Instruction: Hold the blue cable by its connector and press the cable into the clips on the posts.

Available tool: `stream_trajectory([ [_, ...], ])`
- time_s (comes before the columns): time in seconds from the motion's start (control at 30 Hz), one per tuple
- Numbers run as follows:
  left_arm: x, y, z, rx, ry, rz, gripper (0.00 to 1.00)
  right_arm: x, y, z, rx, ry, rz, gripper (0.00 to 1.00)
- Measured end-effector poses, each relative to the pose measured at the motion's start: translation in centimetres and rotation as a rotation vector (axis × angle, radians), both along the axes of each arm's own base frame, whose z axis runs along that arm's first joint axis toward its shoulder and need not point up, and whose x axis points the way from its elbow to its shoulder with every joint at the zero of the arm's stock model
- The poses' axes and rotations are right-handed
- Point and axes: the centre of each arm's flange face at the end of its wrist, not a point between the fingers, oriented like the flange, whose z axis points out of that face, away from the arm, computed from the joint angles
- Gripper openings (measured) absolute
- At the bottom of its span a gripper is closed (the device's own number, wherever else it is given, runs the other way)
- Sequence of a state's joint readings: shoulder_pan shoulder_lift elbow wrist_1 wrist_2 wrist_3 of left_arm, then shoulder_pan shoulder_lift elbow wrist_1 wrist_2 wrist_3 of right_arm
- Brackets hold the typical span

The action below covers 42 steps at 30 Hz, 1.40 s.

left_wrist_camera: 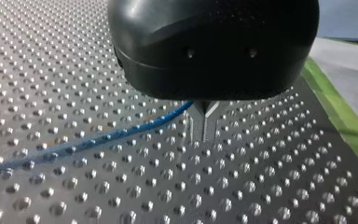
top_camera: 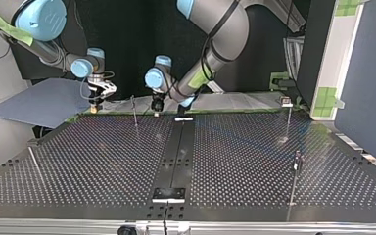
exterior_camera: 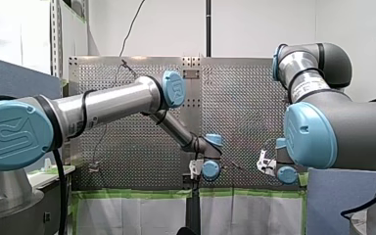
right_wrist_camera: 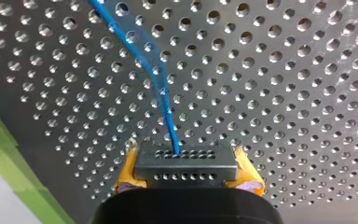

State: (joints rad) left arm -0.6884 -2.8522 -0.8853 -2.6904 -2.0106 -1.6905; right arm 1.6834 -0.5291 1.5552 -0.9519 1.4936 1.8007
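Two grippers, and both are closed. My right gripper point(right_wrist_camera: 186, 161) clamps the dark connector point(right_wrist_camera: 186, 170) between its yellow pads point(right_wrist_camera: 129, 169), one pad on each side of the block. The blue cable point(right_wrist_camera: 154, 81) leaves the connector's face that points away from the gripper, among rows of small holes. It runs ahead over the perforated table point(right_wrist_camera: 289, 70), bending once along the way. A strip of green tape point(right_wrist_camera: 9, 158) edges the table beside this gripper.

My left gripper point(left_wrist_camera: 204, 108) hangs just above the table with its metal fingers point(left_wrist_camera: 208, 107) drawn together to a point. The cable comes right up to that point, and the fingers pinch it. From there it trails off to one side, low over the holes.

In the top view both grippers sit at the table's far edge, near each other but apart. A thin post point(top_camera: 134, 111) stands between them, slightly nearer the camera. A second post point(top_camera: 289, 120), with a clip point(top_camera: 287, 102) on its head, stands well off at that view's right. The cable is too thin to make out there, so I cannot tell whether it touches any clip.
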Motion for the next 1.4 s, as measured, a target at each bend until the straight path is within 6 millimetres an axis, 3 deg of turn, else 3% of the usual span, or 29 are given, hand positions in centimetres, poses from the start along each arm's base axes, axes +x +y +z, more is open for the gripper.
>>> stream_trajectory([
  [0.43,0.8,0.9,0.0,0.010,0.008,0.012,0.00,0.3,-1.8,1.2,-0.037,-0.005,0.002,0.00],
  [1.4,1.5,1.9,-0.1,0.023,0.043,0.024,0.00,1.2,-3.2,2.3,-0.074,-0.014,0.012,0.00],
])
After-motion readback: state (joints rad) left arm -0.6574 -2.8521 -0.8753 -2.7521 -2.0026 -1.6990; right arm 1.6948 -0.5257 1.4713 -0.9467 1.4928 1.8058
